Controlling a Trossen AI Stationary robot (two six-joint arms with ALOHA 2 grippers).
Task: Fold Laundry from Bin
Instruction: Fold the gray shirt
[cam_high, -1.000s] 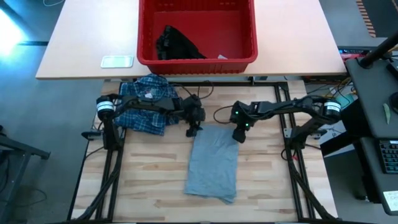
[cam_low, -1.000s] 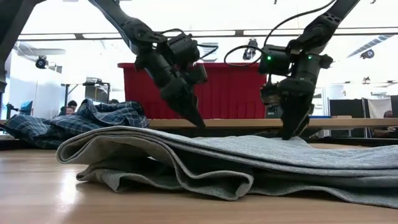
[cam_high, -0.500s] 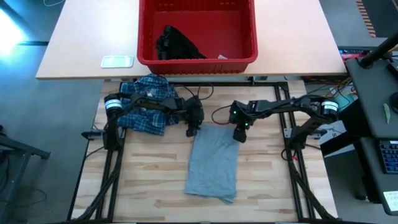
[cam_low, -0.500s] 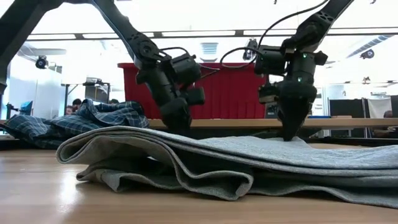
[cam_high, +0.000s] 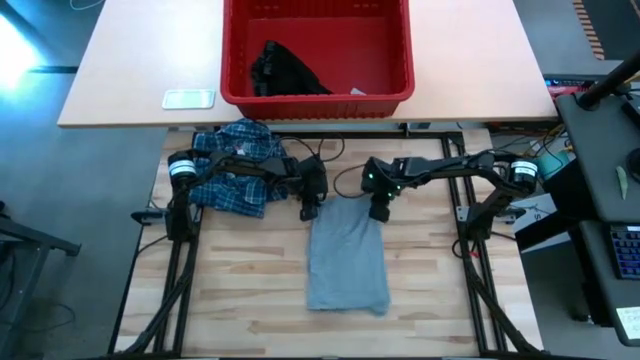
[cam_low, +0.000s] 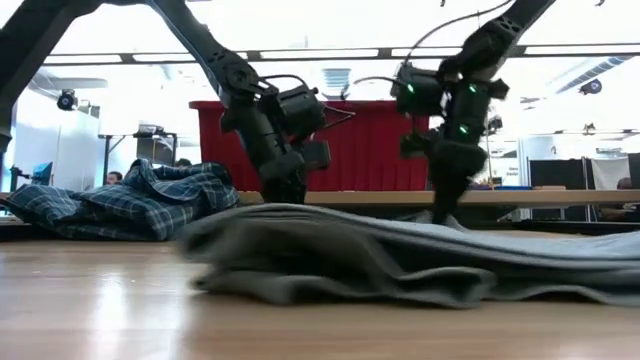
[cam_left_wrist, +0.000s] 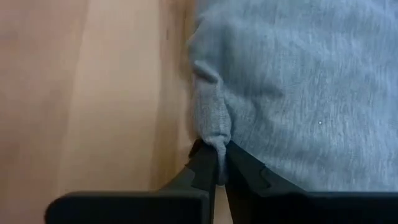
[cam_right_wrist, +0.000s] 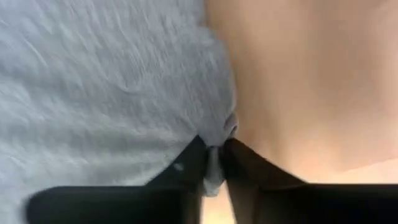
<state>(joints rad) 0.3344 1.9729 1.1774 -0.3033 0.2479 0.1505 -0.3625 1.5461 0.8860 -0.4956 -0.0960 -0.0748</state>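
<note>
Both pincers (cam_left_wrist: 217, 163) (cam_right_wrist: 214, 163) clamped on T-shirt (cam_high: 345, 255)

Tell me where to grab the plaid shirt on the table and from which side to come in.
Grip the plaid shirt at a raised fold along its outer edge, near the table's left side. It lies crumpled in a heap, so ridges stand up to pinch. Come down from above on that side: the left arm crosses its inner part, its left gripper shut on the grey T-shirt.

1. The left arm reaches in from the table's left side, its left gripper (cam_high: 310, 208) pointing down, fingers (cam_left_wrist: 205, 165) pinched closed on grey cloth.
2. The right arm mirrors it; the right gripper (cam_high: 378, 210) is likewise clamped.
</note>
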